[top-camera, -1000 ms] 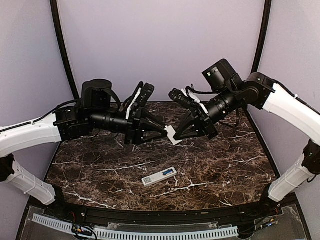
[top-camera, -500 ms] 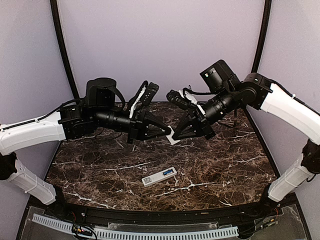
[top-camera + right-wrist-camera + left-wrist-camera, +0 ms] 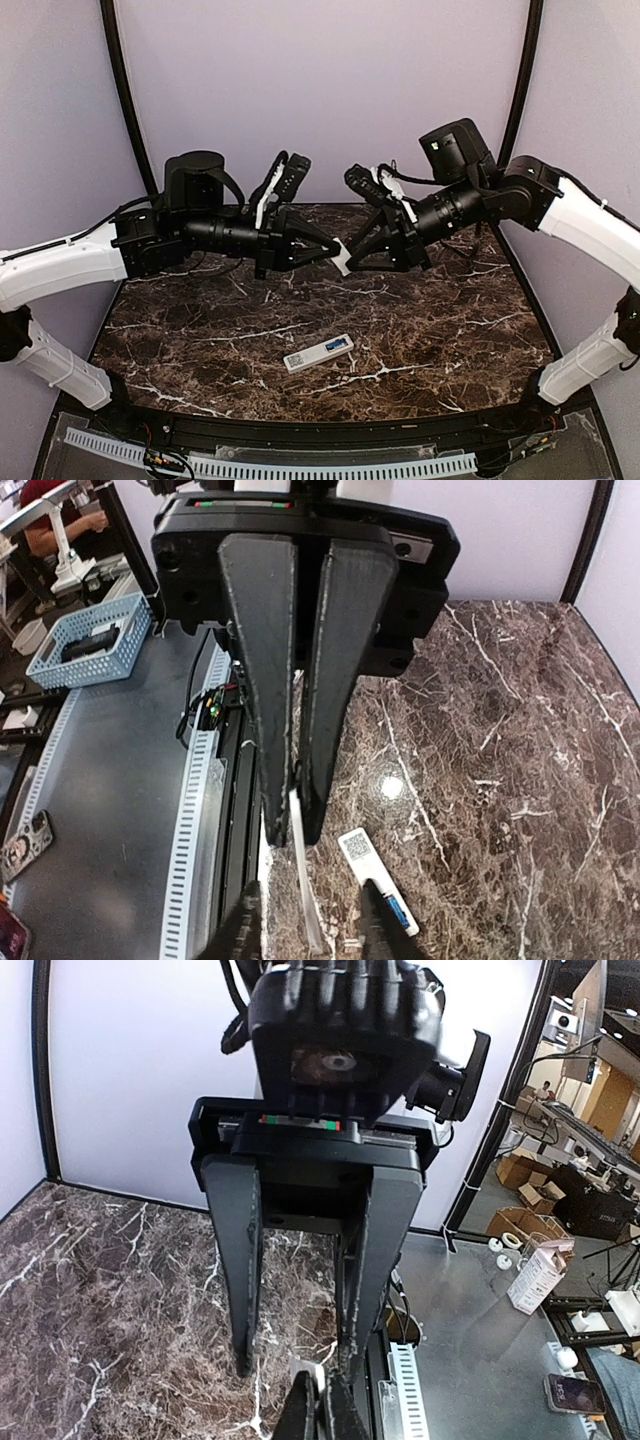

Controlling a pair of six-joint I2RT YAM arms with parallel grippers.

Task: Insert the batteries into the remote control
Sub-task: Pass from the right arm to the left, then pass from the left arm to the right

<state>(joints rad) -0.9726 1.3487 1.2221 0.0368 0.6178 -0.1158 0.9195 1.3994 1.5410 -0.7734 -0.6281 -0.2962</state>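
Left gripper [image 3: 292, 825]: pinching white cover plate [image 3: 303, 880], midair. Right gripper [image 3: 349, 257]: spread, astride plate. Remote control [image 3: 318, 353]: flat on tabletop [image 3: 450, 330].

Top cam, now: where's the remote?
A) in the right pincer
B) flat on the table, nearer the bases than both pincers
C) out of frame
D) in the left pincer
B. The remote control lies flat on the table, and neither pincer touches it. The left pincer is shut only on a thin white plate, and the right pincer is open.
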